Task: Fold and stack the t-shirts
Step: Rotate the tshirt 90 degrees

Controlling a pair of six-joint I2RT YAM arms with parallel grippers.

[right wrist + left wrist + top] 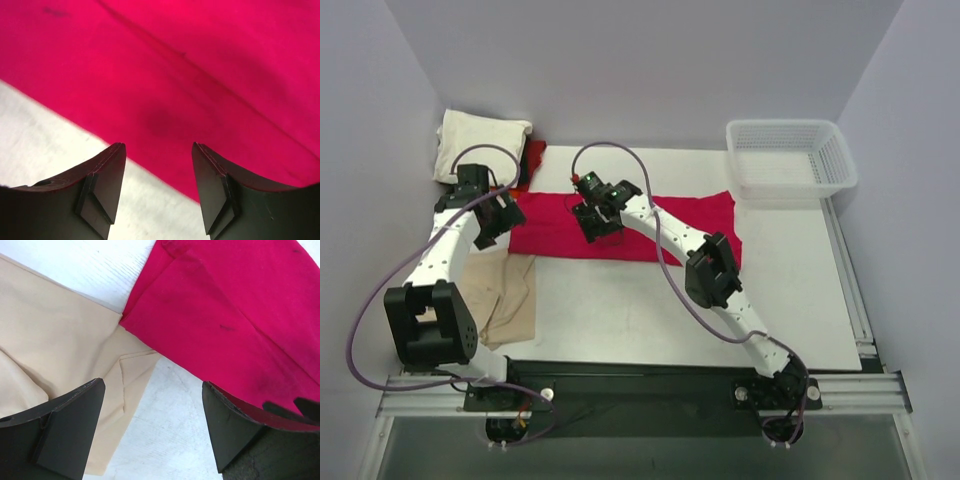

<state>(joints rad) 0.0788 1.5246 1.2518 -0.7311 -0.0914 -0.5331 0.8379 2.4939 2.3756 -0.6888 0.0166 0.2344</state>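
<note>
The white table [620,320] is viewed whole from above; the crimson-red cloth t-shirt [548,238] is seen close, downward, by both wrist cameras.

I count four t-shirts on one table [620,315]: one crimson t-shirt [545,240], one tan t-shirt [505,295], one cream-white t-shirt [480,140] and one orange-red t-shirt [536,152], only its edge showing. One white basket [785,125]. Two arms, each with one gripper: my left gripper [152,385], my right gripper [159,145].
</note>
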